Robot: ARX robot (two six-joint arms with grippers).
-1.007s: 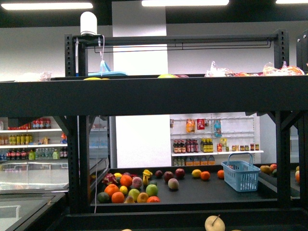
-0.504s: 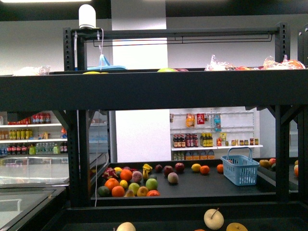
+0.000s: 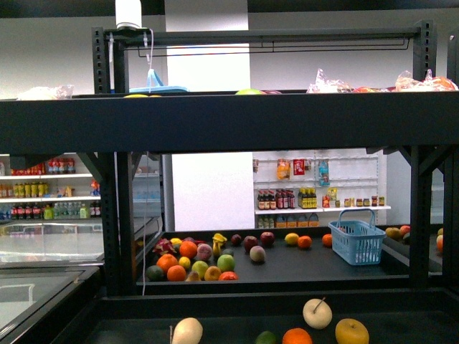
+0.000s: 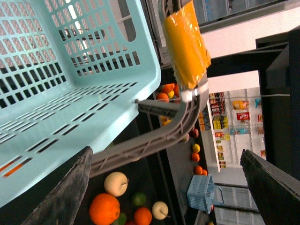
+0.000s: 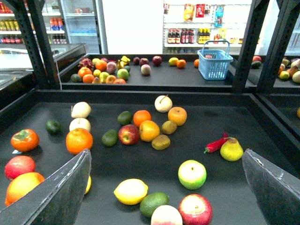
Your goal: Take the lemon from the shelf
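Yellow and smooth-skinned, the lemon (image 5: 131, 191) is an oval with a blunt nub at each end. It lies on its side on the matte black tray deck of the shelf (image 5: 206, 126), just beside a green lime (image 5: 153, 204) and near a green-and-white apple (image 5: 192, 174). The right gripper (image 5: 165, 152) hangs above this deck with its jaws spread wide and nothing between them. The left gripper (image 4: 166, 150) is likewise spread wide. A light blue basket (image 4: 70, 70) with a grey handle (image 4: 159, 136) sits close before it; contact cannot be determined.
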